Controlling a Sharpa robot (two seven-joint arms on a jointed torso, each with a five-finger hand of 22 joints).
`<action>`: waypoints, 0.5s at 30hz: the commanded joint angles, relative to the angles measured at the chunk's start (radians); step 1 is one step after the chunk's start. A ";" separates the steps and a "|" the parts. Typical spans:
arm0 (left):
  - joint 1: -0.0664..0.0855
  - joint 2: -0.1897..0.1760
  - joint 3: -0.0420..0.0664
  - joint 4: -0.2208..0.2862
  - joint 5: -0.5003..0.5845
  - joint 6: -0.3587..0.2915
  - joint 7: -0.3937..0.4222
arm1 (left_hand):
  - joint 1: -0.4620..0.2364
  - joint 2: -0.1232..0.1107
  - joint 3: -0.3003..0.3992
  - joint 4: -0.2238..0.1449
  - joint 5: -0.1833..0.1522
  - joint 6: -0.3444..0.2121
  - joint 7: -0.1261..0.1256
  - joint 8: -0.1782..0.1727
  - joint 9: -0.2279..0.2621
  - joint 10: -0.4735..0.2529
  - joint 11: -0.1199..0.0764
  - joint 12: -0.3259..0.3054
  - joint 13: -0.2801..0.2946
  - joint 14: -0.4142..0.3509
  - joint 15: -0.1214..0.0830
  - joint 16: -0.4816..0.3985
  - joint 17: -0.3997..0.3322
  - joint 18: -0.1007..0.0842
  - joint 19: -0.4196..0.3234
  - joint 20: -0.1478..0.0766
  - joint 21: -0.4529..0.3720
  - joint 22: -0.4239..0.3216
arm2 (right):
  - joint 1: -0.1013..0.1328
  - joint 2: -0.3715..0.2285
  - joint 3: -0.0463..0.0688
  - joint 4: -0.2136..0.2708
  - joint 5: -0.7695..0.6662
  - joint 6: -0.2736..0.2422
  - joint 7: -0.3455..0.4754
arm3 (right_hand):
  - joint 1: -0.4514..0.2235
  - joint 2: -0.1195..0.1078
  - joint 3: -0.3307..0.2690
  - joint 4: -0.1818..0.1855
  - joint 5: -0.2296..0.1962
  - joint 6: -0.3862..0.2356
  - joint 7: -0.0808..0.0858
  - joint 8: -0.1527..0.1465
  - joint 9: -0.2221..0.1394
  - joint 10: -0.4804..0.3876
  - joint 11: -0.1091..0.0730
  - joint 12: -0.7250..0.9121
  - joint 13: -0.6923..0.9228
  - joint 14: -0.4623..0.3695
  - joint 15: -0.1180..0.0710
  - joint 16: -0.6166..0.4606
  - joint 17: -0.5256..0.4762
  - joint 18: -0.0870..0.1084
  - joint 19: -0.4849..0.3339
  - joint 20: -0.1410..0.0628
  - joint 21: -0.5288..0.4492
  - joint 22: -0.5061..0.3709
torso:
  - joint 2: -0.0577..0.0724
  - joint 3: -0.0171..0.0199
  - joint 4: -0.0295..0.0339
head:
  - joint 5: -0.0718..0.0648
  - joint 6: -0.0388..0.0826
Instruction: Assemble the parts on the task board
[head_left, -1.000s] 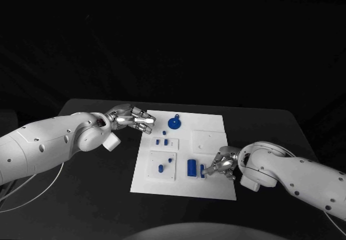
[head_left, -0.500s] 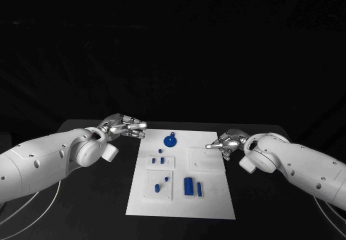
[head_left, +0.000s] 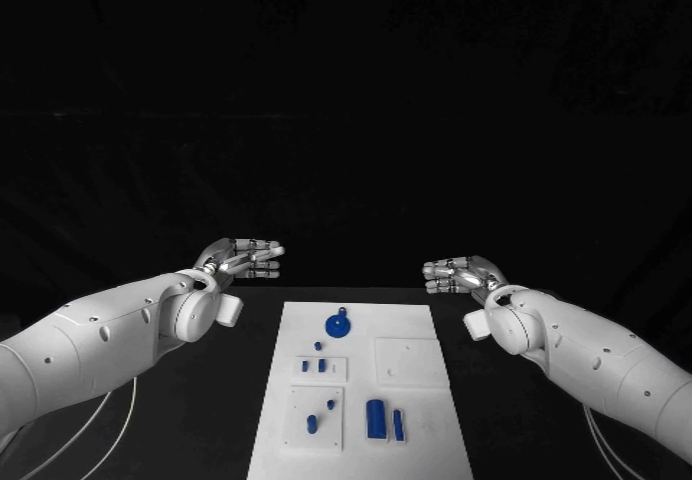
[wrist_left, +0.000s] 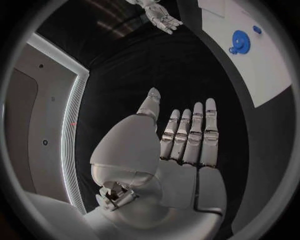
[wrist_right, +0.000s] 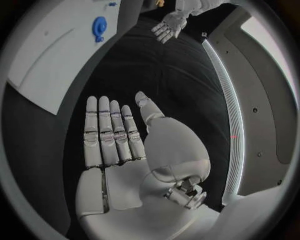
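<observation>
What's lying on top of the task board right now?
On the task board: a round blue part at the far end, small blue parts mid-left, and two upright-looking blue pieces nearer. Nothing covers it.

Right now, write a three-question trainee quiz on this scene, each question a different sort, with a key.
1. True or false: the left hand holds a blue part.
2. Where is the round blue part on the task board? A) the end far from the robot B) the end nearest the robot C) off the board, on the table
3. Fill in: in the right wrist view, the right hand has its fingers straight and holds ____.

Key: 1 false; 2 A; 3 nothing.
</observation>
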 joint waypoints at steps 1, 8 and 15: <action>0.000 0.021 0.001 -0.022 0.052 -0.038 0.046 | 0.002 -0.006 0.007 -0.002 0.004 -0.016 -0.009 -0.007 -0.002 -0.007 -0.007 -0.003 -0.001 -0.009 -0.001 -0.006 -0.001 0.029 -0.013 0.016 -0.003 -0.001 | 0.001 0.010 0.004 -0.022 0.124 0.002 0.131 | -0.019 0.002 0.023 -0.006 -0.005 0.002 -0.001 -0.004 -0.001 -0.020 0.008 -0.016 -0.016 -0.016 0.010 -0.021 -0.095 0.042 0.011 0.043 -0.010 -0.158 | -0.002 0.0041 -0.0002 | 0.009 0.018; -0.015 -0.003 0.010 0.033 0.016 -0.049 0.022 | -0.575 -0.030 0.072 0.038 -0.053 -0.866 -0.107 -0.061 -0.056 -0.870 -0.118 -0.056 -0.054 -0.996 -0.131 -0.065 -0.062 -0.109 -0.997 -0.183 -0.072 -0.071 | 0.013 -0.006 -0.029 0.032 0.065 -0.042 0.048 | -1.214 -0.083 -0.057 0.273 -0.244 -1.013 -0.120 -0.065 -0.062 -1.080 -0.113 -0.079 -0.075 -1.118 -0.103 -0.086 -0.161 -0.126 -0.992 -0.140 -0.079 -0.318 | -0.023 0.0080 -0.0190 | 0.020 0.001; -0.068 -0.051 0.043 0.187 0.046 -0.196 0.079 | -1.326 -0.030 0.072 0.038 -0.053 -0.866 -0.107 -0.061 -0.056 -0.870 -0.118 -0.056 -0.054 -0.996 -0.131 -0.065 -0.062 -0.109 -0.997 -0.183 -0.072 -0.071 | 0.053 -0.043 -0.137 0.185 0.203 -0.182 0.132 | -1.214 -0.083 -0.057 0.273 -0.244 -1.013 -0.120 -0.065 -0.062 -1.080 -0.113 -0.079 -0.075 -1.118 -0.103 -0.086 -0.161 -0.126 -0.992 -0.140 -0.079 -0.318 | -0.068 0.0212 -0.0570 | 0.055 -0.013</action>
